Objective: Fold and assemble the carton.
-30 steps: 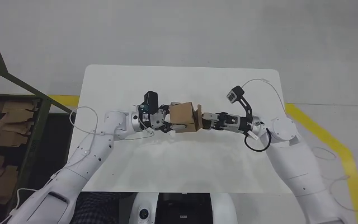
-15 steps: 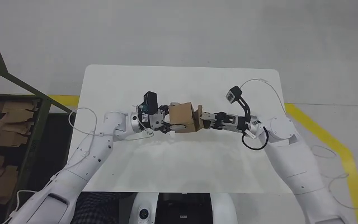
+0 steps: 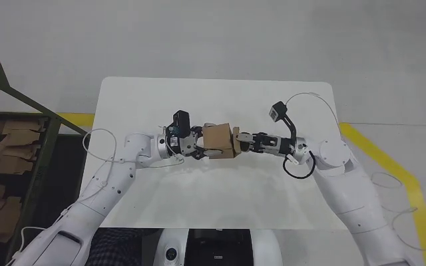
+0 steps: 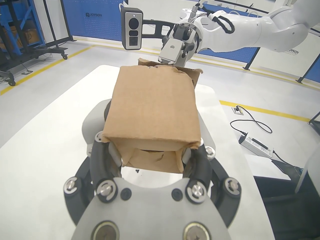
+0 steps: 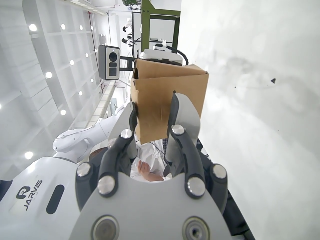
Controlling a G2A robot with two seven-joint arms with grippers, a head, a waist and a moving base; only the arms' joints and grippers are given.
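I have one carton [image 3: 218, 140], held well above the middle of the table [image 3: 266, 193], with two grippers on it and nothing else in play. The left gripper [image 4: 150, 148] is clenched on the carton's end toward the table's left side, one finger on each side wall, and carries it. The right gripper [image 5: 153, 116] sits at the end toward the table's right side with its jaws parted, grasping nothing. One finger is on the edge of the end flap and the other lies across its face. I judge the step to be pressing that flap home. To do it well I would keep the left grip steady as an anchor and push square along the carton's length. I'd go slowly, so the walls don't buckle or slip from the left fingers.
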